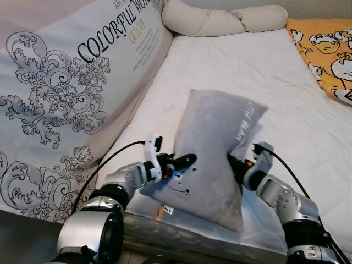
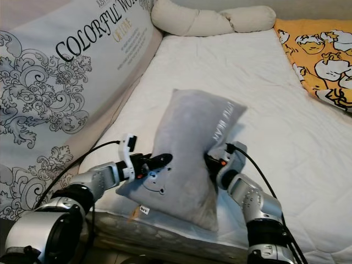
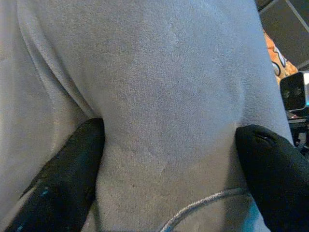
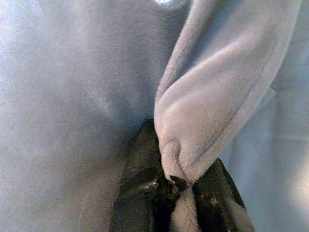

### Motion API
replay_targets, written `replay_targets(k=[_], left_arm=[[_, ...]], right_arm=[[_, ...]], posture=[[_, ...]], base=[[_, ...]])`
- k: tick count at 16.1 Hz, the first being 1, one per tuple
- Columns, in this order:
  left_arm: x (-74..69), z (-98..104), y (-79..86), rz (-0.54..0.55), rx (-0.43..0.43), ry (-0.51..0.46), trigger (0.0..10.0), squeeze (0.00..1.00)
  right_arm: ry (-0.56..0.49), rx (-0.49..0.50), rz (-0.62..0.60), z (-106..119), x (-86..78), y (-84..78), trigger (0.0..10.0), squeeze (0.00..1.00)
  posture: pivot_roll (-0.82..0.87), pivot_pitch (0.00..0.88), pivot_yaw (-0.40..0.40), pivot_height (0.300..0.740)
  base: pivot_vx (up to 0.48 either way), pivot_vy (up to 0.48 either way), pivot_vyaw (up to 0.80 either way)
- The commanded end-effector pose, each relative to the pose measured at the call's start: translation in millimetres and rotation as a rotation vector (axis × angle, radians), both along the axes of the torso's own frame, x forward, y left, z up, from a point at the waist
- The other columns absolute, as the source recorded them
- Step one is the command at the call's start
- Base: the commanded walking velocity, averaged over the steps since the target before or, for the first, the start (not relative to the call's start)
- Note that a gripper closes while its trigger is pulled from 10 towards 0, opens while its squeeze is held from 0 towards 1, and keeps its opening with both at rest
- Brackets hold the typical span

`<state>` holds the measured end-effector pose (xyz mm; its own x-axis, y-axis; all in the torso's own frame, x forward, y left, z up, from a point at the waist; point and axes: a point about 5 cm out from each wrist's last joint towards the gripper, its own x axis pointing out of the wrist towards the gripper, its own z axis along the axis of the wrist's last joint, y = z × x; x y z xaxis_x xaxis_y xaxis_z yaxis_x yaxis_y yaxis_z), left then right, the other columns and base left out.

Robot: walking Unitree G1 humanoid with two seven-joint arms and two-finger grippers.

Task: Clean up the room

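A grey plush pillow [image 1: 214, 148] with a small embroidered face stands tilted on the white mattress [image 1: 297, 110], near its front edge. My left gripper [image 1: 184, 165] holds the pillow's lower left side. In the left wrist view its two black fingers [image 3: 63, 179] sit wide apart with the plush bulging between them. My right gripper [image 1: 236, 165] grips the pillow's right edge. In the right wrist view my right gripper [image 4: 176, 193] pinches a fold of the grey fabric [image 4: 217, 96]. Both arms reach in from below.
A large patterned cushion [image 1: 71, 93] printed "COLORFUL WORLD" lines the bed's left side. A cream knotted bolster [image 1: 220, 19] lies at the far end. An orange cartoon blanket [image 1: 330, 49] covers the far right. The bed's front edge [image 1: 181, 242] is just below the pillow.
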<state>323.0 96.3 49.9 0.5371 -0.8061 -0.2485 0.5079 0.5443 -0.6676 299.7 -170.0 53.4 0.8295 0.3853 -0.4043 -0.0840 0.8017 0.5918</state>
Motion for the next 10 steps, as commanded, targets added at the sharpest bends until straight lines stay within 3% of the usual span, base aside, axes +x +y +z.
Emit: replay_targets(k=[1, 4, 10], left_arm=[[-9.2, -9.0, -5.9, -0.047, -0.004, 0.049, 0.0, 0.00], [-11.0, -12.7, -3.0, -0.078, 0.076, 0.007, 0.0, 0.00], [-4.1, -5.6, 1.1, -0.047, 0.083, -0.048, 0.0, 0.00]], right_arm=[[-0.047, 0.033, 0.066, 11.4, 7.8, 20.1, 0.0, 0.00], [-0.061, 0.023, 0.074, 13.5, 12.1, 29.0, 0.0, 0.00], [-0.059, 0.019, 0.099, 13.7, 15.5, 36.0, 0.0, 0.00]], posture=[[-0.10, 0.000, 0.197, 0.740], [-0.08, 0.000, 0.186, 0.740], [-0.06, 0.000, 0.163, 0.740]], base=[[0.000, 0.000, 0.00], [0.000, 0.000, 0.00], [0.000, 0.000, 0.00]])
